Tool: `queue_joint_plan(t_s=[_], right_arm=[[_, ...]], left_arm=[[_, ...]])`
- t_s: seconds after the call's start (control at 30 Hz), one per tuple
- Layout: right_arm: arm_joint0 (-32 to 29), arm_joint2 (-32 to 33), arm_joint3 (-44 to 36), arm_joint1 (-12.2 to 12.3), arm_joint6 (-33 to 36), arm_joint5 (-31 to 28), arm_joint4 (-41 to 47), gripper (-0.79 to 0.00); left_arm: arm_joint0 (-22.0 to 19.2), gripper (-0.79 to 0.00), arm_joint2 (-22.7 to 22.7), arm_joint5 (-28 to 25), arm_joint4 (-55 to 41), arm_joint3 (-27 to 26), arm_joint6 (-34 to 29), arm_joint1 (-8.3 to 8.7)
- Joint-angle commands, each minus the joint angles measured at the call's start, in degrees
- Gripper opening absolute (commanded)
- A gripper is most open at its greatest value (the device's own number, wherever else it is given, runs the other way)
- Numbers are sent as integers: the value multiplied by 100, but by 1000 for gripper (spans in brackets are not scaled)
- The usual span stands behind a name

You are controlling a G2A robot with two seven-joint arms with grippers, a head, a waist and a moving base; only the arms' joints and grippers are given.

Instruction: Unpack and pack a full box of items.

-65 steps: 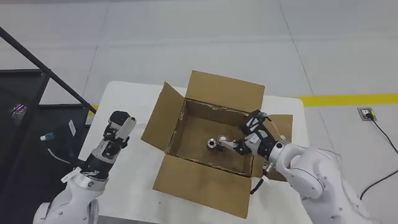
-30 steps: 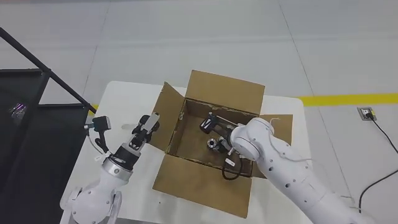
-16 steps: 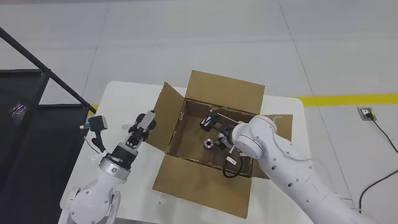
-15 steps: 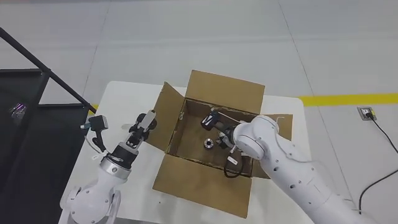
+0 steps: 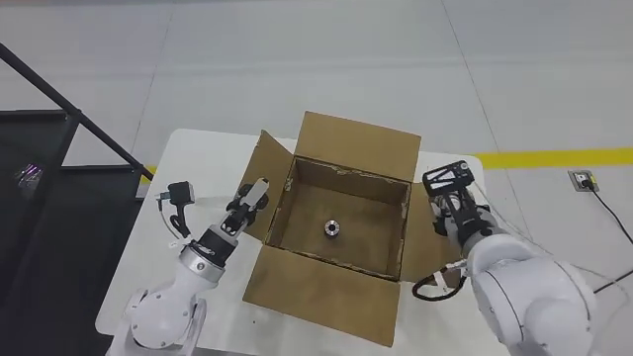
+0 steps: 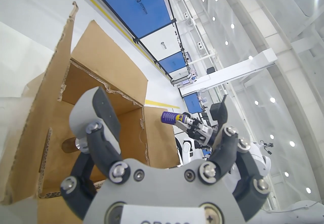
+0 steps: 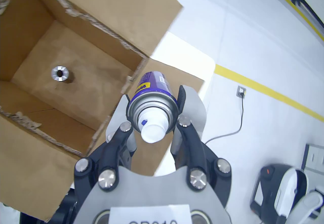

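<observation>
We see the purple-blue metal spray can with a white cap (image 7: 152, 88) clenched between the fingers of the right gripper (image 7: 154, 100), cap end toward the wrist. In the top view that right gripper (image 5: 447, 180) sits right of centre, over the right-hand flap of the open brown cardboard box (image 5: 356, 143) and outside its cavity; its arm comes up from the lower right corner. From above, the can is too small to tell apart from the gripper. The left wrist view shows the can (image 6: 172, 117) from the side, beyond the box's far wall.

The left gripper (image 5: 255, 195) hovers left of centre, just beside the box's left flap. Its arm rises from the lower left. Its jaws are spread wide with nothing between them.

On the box floor stands a small shiny metal cylinder with a centre hole (image 5: 332, 226), well apart from both grippers. The box rests on a white table (image 5: 198, 158). At the right edge, a floor socket with a black cable (image 5: 583, 180) lies beneath a yellow floor line (image 5: 554, 158).
</observation>
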Motion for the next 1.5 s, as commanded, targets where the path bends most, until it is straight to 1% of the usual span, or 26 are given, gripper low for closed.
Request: queue_joint_plan(t_s=[0.0,0.07,0.13,0.3,0.4,0.53,0.7,0.9,0.97,1.1,1.13,1.23,1.37,1.47], right_arm=[[-221,416,-23,11,-92,134,49,-785],[-411,746,94,20,-180,232,109,-785],[-483,986,331,25,-210,134,363,-785],[-222,1340,1420,38,-199,-218,988,-785],[103,1310,2271,51,-9,-492,1070,-785],[562,1238,3325,49,-175,-783,1375,-785],[723,1207,3928,53,-498,-1000,1586,-785],[828,1070,4203,56,-625,-1095,1623,-785],[853,1035,4242,58,-624,-1125,1640,-702],[882,990,4310,65,-637,-1175,1703,-631],[889,977,4331,66,-639,-1191,1716,-570],[914,947,4394,71,-650,-1234,1777,-474],[940,911,4450,79,-665,-1257,1827,-406],[945,894,4466,87,-678,-1275,1853,-397]], left_arm=[[-27,0,22,-7,-15,36,-9,3],[-49,0,41,-13,-30,66,-20,7],[-74,0,55,-12,-39,97,-32,10],[-146,0,100,-6,-81,171,-39,17],[-170,0,112,-1,-97,212,-52,23],[-205,0,113,23,-102,263,-52,33],[-231,0,129,60,-77,270,-53,44],[-284,0,182,119,-35,284,-55,53],[-295,0,203,134,-27,292,-57,56],[-299,0,224,141,-24,301,-40,62],[-299,0,228,145,-24,300,-37,64],[-295,0,235,150,-29,298,-16,68],[-285,0,236,169,-36,290,0,75],[-274,0,232,160,-43,280,19,81]])
